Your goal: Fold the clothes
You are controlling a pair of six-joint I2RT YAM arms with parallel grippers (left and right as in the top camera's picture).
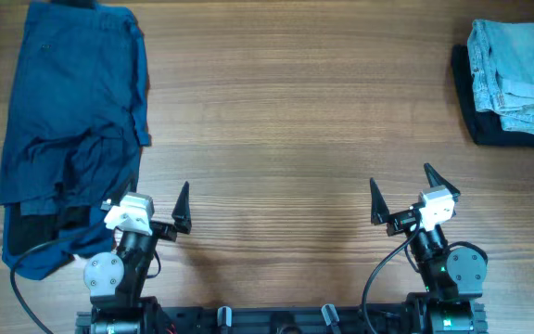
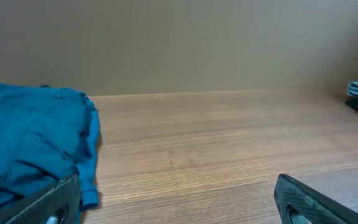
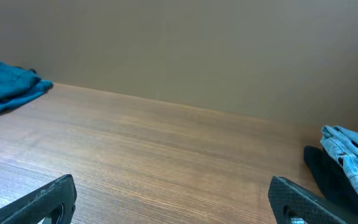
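A heap of unfolded clothes, blue shorts (image 1: 72, 111) uppermost with a black piece showing beneath, lies along the table's left side and appears at left in the left wrist view (image 2: 30, 143) and far left in the right wrist view (image 3: 8, 87). At the right edge sits a folded stack: pale denim (image 1: 517, 74) on a black garment (image 1: 489, 121), also visible in the right wrist view (image 3: 353, 162). My left gripper (image 1: 146, 209) is open at the near edge, its left finger over the heap's near corner. My right gripper (image 1: 401, 190) is open over bare wood.
The wooden table (image 1: 286, 121) stretches between the two piles. Both arm bases and their cables sit along the front edge (image 1: 276, 315). A plain wall rises behind the table's far edge.
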